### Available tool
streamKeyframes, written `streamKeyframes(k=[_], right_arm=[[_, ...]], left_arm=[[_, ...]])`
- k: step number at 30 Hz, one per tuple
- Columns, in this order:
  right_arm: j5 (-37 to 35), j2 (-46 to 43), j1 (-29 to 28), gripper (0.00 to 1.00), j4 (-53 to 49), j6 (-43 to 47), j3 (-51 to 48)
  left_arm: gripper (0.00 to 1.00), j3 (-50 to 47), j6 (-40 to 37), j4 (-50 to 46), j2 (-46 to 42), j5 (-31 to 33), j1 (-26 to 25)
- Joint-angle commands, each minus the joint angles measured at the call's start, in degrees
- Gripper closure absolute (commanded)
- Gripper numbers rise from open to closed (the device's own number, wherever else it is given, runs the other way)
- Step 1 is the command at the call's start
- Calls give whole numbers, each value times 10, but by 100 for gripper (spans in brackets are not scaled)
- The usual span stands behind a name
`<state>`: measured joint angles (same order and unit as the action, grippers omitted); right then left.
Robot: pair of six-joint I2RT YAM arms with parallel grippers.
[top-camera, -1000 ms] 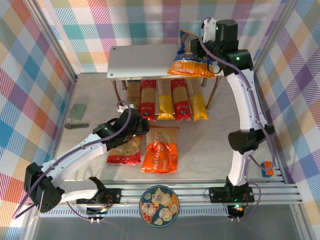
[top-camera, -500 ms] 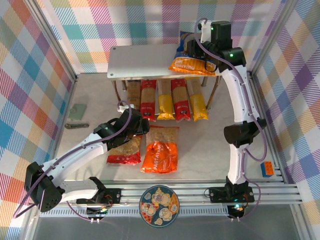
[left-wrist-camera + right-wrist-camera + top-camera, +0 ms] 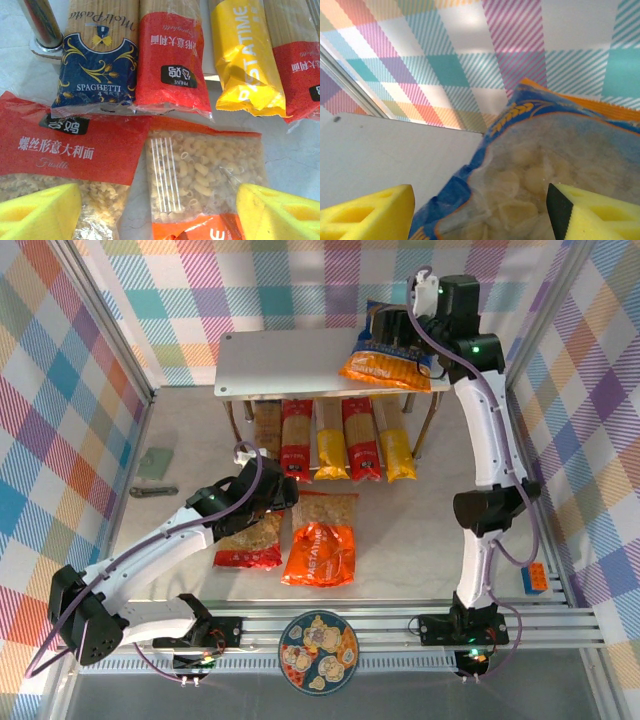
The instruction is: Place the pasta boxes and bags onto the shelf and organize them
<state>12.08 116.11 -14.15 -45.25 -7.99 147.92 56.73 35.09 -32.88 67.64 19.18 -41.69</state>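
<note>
- The right gripper [image 3: 481,216] has its yellow foam fingers [image 3: 367,212] spread wide, one on each side of the blue crinkly pillow bag with an orange band [image 3: 540,175]. Whether they press on it cannot be told.
- That bag lies on the right end of the shelf's pale grey top board [image 3: 380,150], in front of the checked wall.
- From above, the right gripper [image 3: 395,332] is over the far part of the blue crinkly pillow bag with an orange band [image 3: 382,368], and the left part of the pale grey top board [image 3: 285,362] is bare.
- The left gripper [image 3: 160,220] also has its fingers [image 3: 40,212] set wide, holding nothing.
- It hovers above the red pillow bag of fusilli [image 3: 70,145] and the orange pillow bag of macaroni [image 3: 205,170]. These lie side by side on the bench [image 3: 430,530], the red one on the left.
- Just beyond these bags are the near ends of the long packs: the tan-brown spaghetti pack with a navy label [image 3: 97,65], a red spaghetti pack [image 3: 170,60], a yellow spaghetti pack [image 3: 247,60] and a second red pack [image 3: 300,55].
- A metal shelf leg [image 3: 42,25] stands just left of the tan-brown pack.
- From above, the packs form a row with their far ends under the shelf, and a second yellow pack [image 3: 397,455] lies at the right end.
- Farther out are a round patterned plate [image 3: 318,652] at the near rail, a small blue and orange block [image 3: 535,578] near right, and a grey-green flat piece [image 3: 155,462] on the left.
</note>
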Motion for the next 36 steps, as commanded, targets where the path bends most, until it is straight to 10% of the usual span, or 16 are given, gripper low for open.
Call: streamKeyframes(k=[1, 7, 21, 36], right_arm=[[30, -55, 4, 28, 43, 8, -2], [72, -117, -11, 42, -20, 0, -39], [-34, -532, -224, 34, 20, -52, -678], [14, -580, -310, 34, 101, -208, -963]], left_arm=[[19, -11, 0, -12, -17, 14, 8], [19, -37, 0, -38, -34, 29, 7], [16, -152, 96, -143, -122, 53, -1], [0, -130, 76, -64, 9, 78, 20]])
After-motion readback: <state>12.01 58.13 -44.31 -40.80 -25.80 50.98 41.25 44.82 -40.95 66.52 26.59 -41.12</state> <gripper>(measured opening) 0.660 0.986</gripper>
